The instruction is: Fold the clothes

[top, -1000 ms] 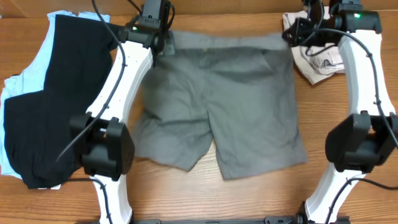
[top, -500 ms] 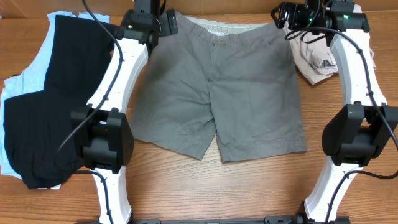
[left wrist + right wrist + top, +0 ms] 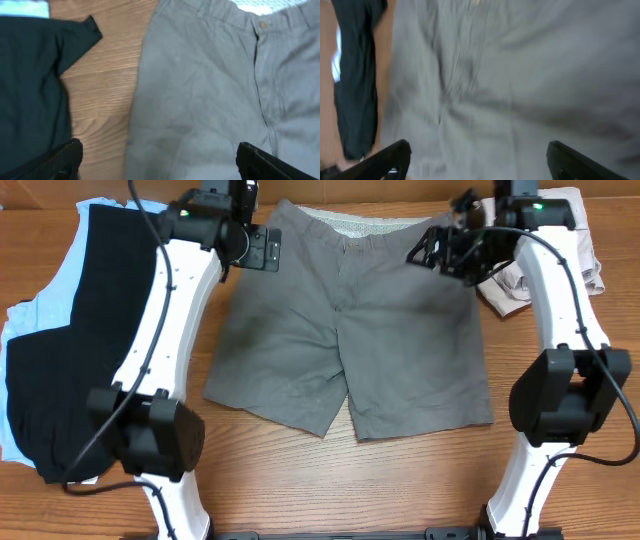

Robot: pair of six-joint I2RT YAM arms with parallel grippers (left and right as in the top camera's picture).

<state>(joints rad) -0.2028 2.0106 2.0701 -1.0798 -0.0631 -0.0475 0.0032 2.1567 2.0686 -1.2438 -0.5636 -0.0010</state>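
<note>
Both released, gripping nothing: left tool (image 3: 266,250), right tool (image 3: 438,252), over grey shorts (image 3: 350,330) flat on wooden worktop (image 3: 350,485); black shirt (image 3: 80,330) at frame left.

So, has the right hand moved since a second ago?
Yes. The right hand has shifted inward, off the beige shorts and over the grey shorts.

Soft even light from above, overhead view sharp, faint shadows on the shorts (image 3: 350,350) upper right and centre left, left wrist view slightly soft, right wrist view heavily blurred.
</note>
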